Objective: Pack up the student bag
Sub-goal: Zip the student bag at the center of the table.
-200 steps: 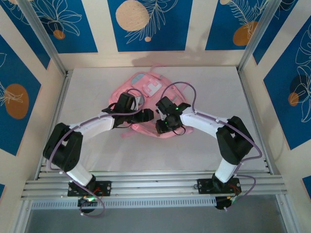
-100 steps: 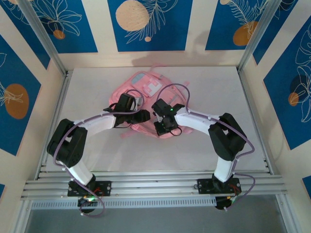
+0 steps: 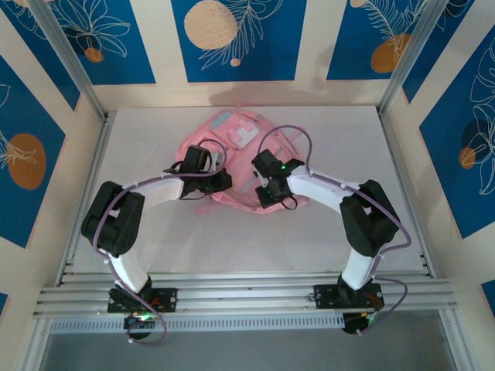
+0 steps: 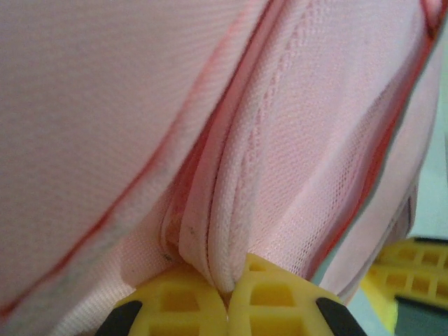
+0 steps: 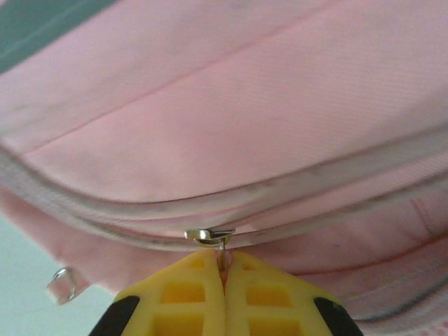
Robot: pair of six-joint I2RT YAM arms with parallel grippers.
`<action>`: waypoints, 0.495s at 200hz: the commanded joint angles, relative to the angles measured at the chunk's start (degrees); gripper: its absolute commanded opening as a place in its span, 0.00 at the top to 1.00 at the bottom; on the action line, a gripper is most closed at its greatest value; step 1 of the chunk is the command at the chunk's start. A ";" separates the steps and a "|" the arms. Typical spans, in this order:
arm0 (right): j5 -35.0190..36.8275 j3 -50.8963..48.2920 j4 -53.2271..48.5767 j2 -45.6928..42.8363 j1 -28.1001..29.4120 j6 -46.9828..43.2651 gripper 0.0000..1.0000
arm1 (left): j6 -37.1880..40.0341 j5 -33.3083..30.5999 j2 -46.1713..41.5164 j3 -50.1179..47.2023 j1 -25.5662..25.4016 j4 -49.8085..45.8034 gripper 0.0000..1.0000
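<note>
The pink student bag (image 3: pixel 232 143) lies on the white counter (image 3: pixel 155 239), upper centre of the top view. At the bottom of its wrist view the left claw (image 4: pixel 227 311) is clamped on a padded fold (image 4: pixel 234 203) of the bag; the right claw (image 5: pixel 225 280), lower centre, pinches the metal zip pull (image 5: pixel 208 235)

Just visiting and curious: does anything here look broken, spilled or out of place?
Nothing stands out. The student bag lies intact on the table; the left gripper pinches its padded edge, the right gripper its zipper pull.
</note>
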 commanded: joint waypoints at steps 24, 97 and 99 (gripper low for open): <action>7.67 3.98 -4.64 0.01 -11.15 -0.70 1.00 | 5.27 -8.01 1.34 0.70 4.95 -6.46 1.00; -8.91 -3.64 -1.02 -5.91 -1.65 0.06 1.00 | 7.96 -9.30 5.50 10.82 8.05 -10.18 0.96; -9.30 -3.79 -0.85 -6.03 -1.18 0.25 1.00 | 8.02 -9.31 5.75 11.37 8.12 -10.42 0.95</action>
